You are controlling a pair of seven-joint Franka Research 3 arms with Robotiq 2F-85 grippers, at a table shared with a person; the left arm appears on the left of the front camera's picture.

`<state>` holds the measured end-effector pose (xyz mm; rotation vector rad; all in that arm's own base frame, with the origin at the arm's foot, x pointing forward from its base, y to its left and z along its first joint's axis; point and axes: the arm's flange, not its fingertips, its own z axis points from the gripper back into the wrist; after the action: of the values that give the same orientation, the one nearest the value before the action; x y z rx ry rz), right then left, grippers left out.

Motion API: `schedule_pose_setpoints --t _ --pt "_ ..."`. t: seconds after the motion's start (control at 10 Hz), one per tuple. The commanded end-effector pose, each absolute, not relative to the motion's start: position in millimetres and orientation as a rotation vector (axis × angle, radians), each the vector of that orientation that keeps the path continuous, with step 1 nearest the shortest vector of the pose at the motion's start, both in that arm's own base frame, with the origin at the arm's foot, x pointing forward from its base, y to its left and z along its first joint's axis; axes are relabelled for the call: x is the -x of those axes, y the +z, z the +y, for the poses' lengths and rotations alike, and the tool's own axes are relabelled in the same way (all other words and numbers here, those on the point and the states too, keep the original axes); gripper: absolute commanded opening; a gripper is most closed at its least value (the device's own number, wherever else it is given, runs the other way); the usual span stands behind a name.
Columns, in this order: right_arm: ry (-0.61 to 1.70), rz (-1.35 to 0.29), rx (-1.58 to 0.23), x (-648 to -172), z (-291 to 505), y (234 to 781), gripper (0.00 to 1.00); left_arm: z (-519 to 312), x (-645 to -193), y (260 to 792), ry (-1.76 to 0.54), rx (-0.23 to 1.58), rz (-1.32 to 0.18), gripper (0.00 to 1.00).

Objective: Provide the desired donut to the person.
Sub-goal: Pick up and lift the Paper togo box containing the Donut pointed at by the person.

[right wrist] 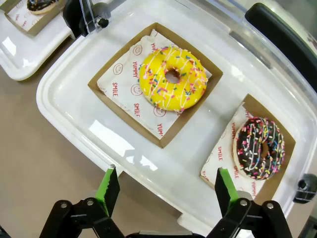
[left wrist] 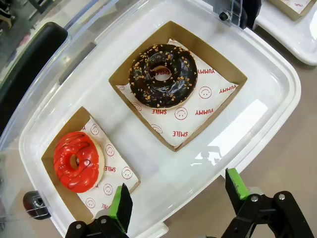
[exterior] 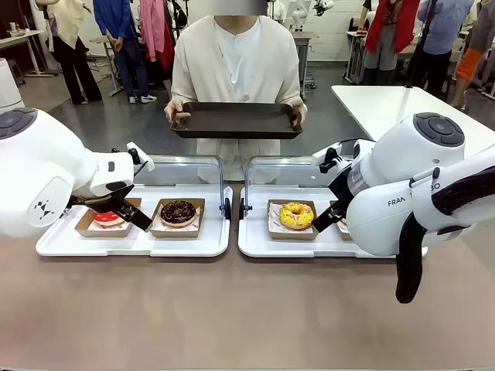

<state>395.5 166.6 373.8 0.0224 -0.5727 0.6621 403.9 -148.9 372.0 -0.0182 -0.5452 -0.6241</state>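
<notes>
A person (exterior: 236, 62) in a cream cardigan stands at the far side of the table and holds out a flat dark brown serving tray (exterior: 236, 120) with both hands, pointing at nothing, so the wanted donut cannot be told. The left gripper (left wrist: 178, 191) hovers with its fingers wide apart and empty over the near rim of the left white plastic tray (left wrist: 267, 99). The red-glazed ring donut (left wrist: 77, 161) lies just off its left finger, and the chocolate donut with nut crumbs (left wrist: 162, 75) lies ahead. The right gripper (right wrist: 166, 176), also spread and empty, hovers over the right white plastic tray (right wrist: 64, 99). There the yellow sprinkled donut (right wrist: 172, 78) is straight ahead and the chocolate donut with coloured sprinkles (right wrist: 259, 148) is beside its right finger. All four donuts sit in shallow brown card boxes, each nearer to its own side's arm.
</notes>
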Motion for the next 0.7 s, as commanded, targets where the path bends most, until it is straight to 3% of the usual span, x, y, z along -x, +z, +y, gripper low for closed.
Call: schedule_pose_setpoints --t 0.0,0.6 --pt "0.662 -0.573 -0.023 -395.4 166.6 373.8 1.00 -148.9 -403.8 371.9 -0.624 0.018 -0.545 1.00" --pt "0.662 -0.573 -0.022 -395.5 166.6 373.8 1.00 -148.9 -403.8 371.9 -0.624 0.018 -0.545 1.00"
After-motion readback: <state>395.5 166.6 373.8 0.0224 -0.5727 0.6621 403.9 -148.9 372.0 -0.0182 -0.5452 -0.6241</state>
